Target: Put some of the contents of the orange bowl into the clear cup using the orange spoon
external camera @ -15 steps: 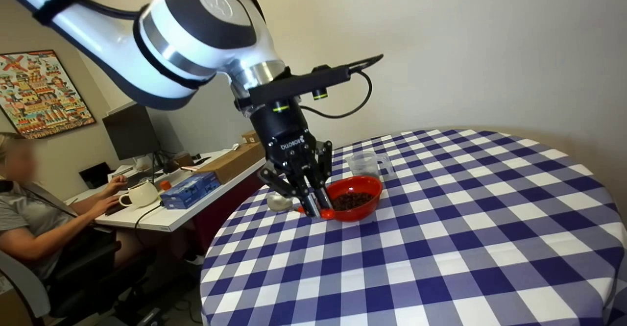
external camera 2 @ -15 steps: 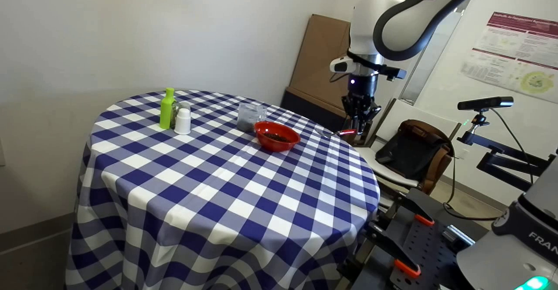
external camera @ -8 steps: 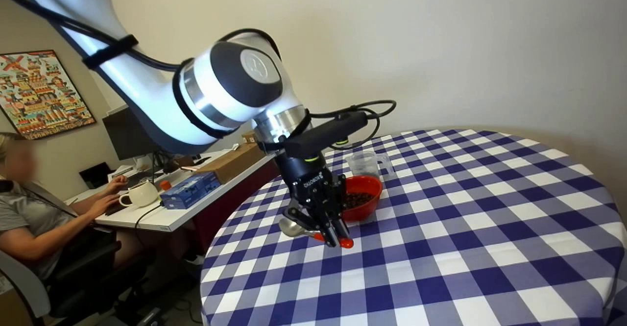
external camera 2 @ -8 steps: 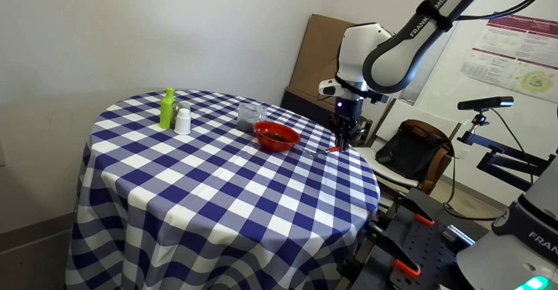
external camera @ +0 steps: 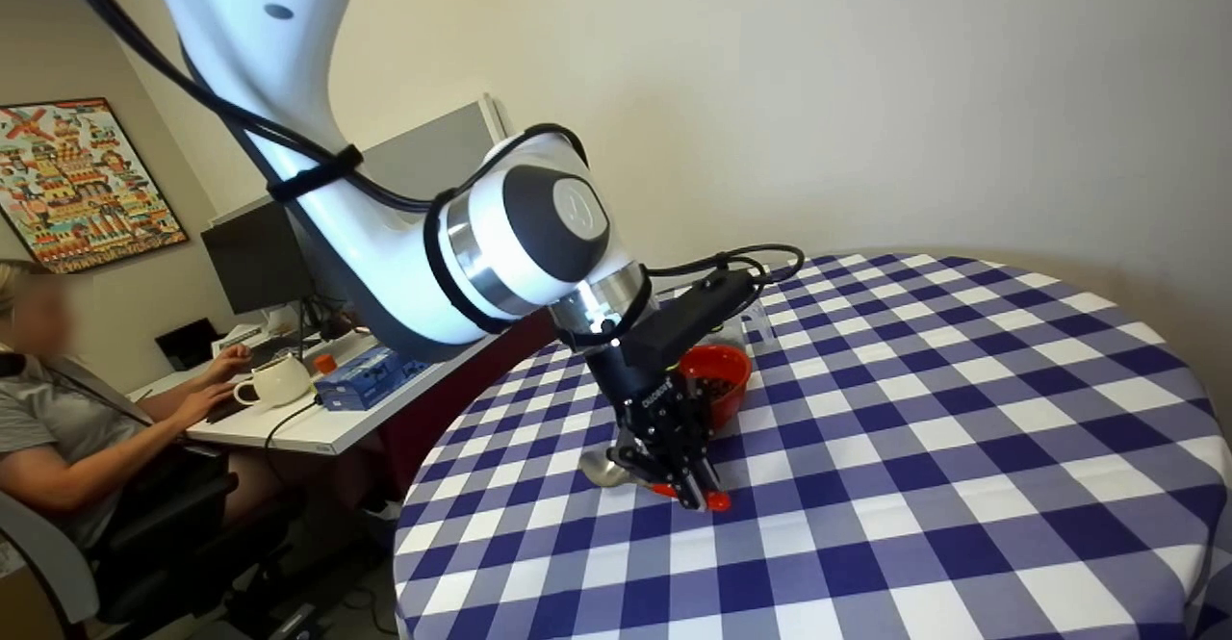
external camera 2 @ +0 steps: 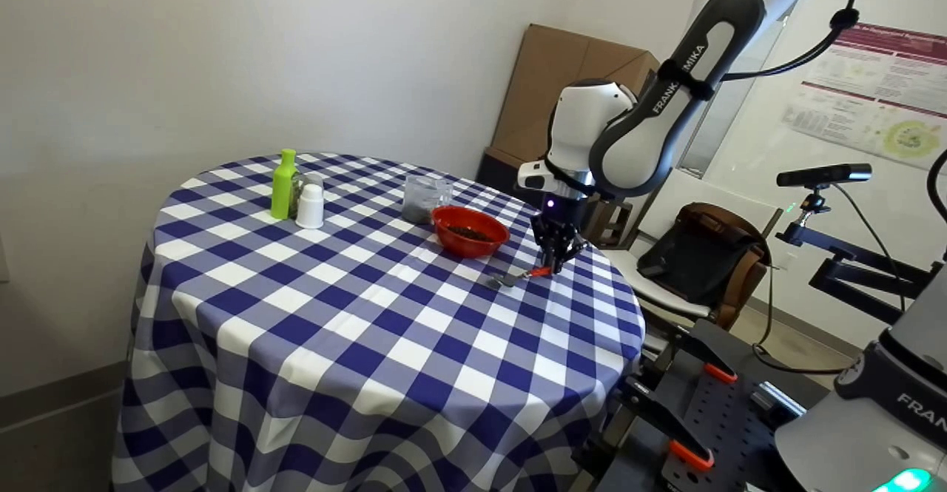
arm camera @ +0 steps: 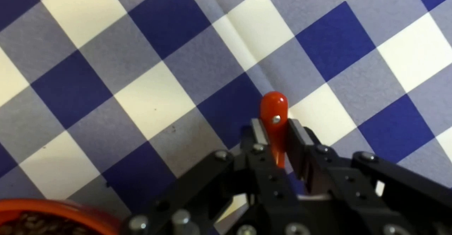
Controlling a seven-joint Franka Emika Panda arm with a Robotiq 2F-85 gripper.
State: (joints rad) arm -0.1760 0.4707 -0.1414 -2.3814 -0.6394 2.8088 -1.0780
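The orange bowl is glossy red-orange and holds dark, bean-like contents. It stands on the table and is partly behind my gripper in an exterior view; its rim shows at the lower left of the wrist view. The clear cup stands upright just beyond the bowl, partly hidden in an exterior view. My gripper is shut on the red handle of the orange spoon. The spoon's metal head points sideways, low over the cloth beside the bowl; I cannot tell whether it touches.
A green bottle, a small jar and stacked white cups stand on the far side of the checkered table. A desk with a blue box and a seated person are beyond the table.
My gripper, with the spoon held throughout, has moved down toward the table and inward from its edge, alongside the bowl. The bowl and cup have not moved.
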